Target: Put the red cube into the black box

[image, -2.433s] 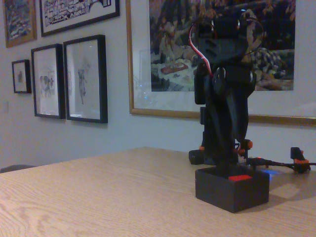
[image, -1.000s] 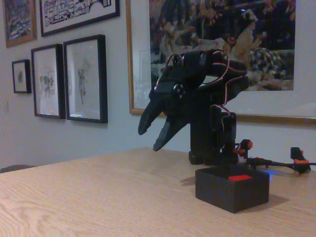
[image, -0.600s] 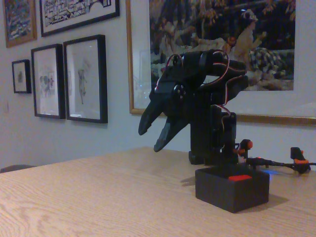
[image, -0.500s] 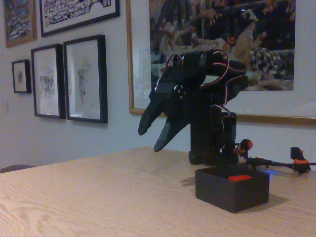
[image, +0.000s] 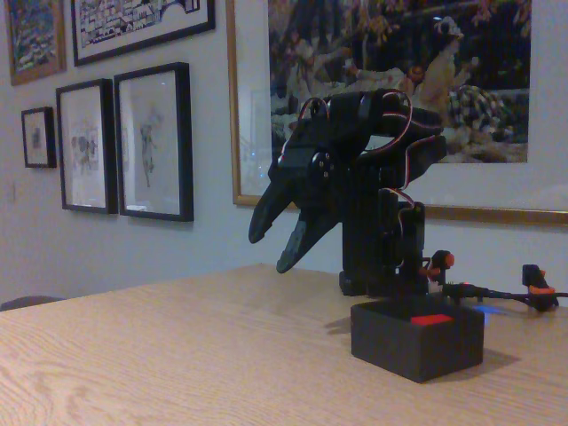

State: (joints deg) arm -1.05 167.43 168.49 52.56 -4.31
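The black box (image: 415, 349) stands on the wooden table at the right of the fixed view. The red cube (image: 431, 319) lies inside it, only its top face showing above the rim near the box's right side. My black gripper (image: 272, 252) hangs in the air up and to the left of the box, pointing down-left, well clear of it. Its two fingers are spread apart with nothing between them.
The arm's base (image: 382, 282) stands just behind the box, with cables and orange-red knobs (image: 533, 282) trailing to the right. Framed pictures (image: 151, 142) hang on the wall behind. The wooden tabletop (image: 177, 355) stretches left and forward.
Since 2.4 s ago the arm has swung from upright over the box to leaning left with the gripper open. In the last second nothing has moved. The cube stays in the box.
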